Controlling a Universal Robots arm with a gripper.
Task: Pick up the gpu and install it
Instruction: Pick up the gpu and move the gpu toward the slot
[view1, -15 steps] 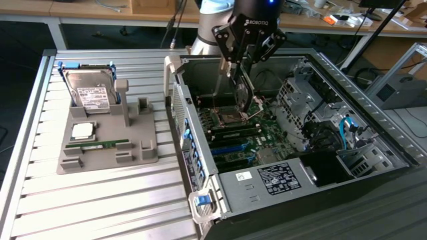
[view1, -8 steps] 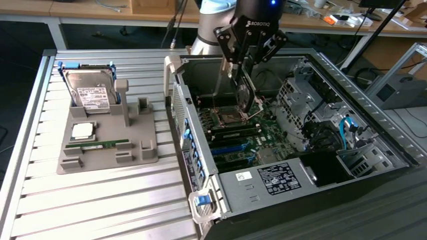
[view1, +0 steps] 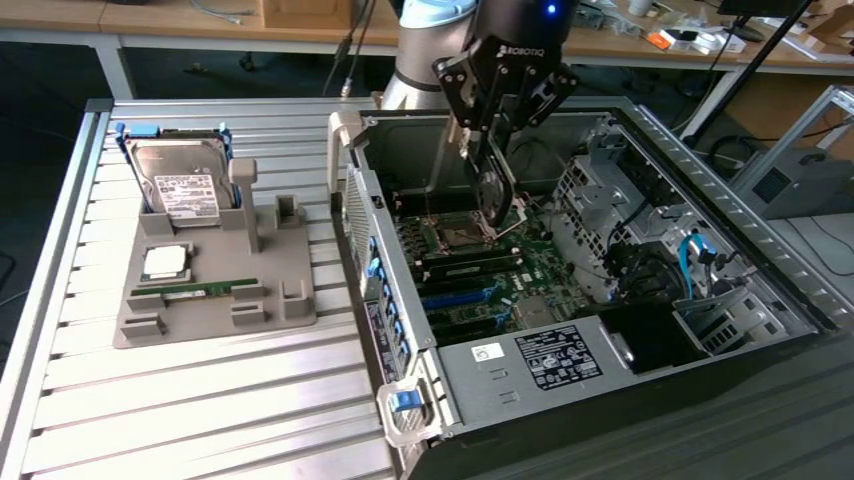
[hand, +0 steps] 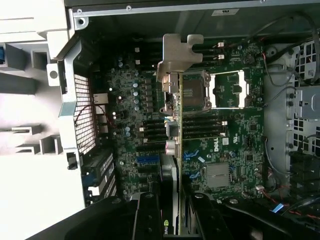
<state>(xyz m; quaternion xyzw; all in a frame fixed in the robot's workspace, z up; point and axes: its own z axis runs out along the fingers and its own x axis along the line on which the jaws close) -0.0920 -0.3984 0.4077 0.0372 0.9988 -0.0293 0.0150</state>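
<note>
You have one open black tower computer case holding a green motherboard marked Dell. Beside it, one grey plastic fixture carries one silver hard drive, one processor chip and one green memory stick. Your Robotiq gripper pinches one thin dark gpu, edge-on over the motherboard, with its silver bracket farthest from the fingers.

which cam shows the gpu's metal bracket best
The wrist view: the gpu runs edge-on away from the fingers, its silver bracket plain at the far end, over the motherboard. The exterior view shows the gpu as a dark card hanging from the fingers, bracket hard to pick out.
</note>
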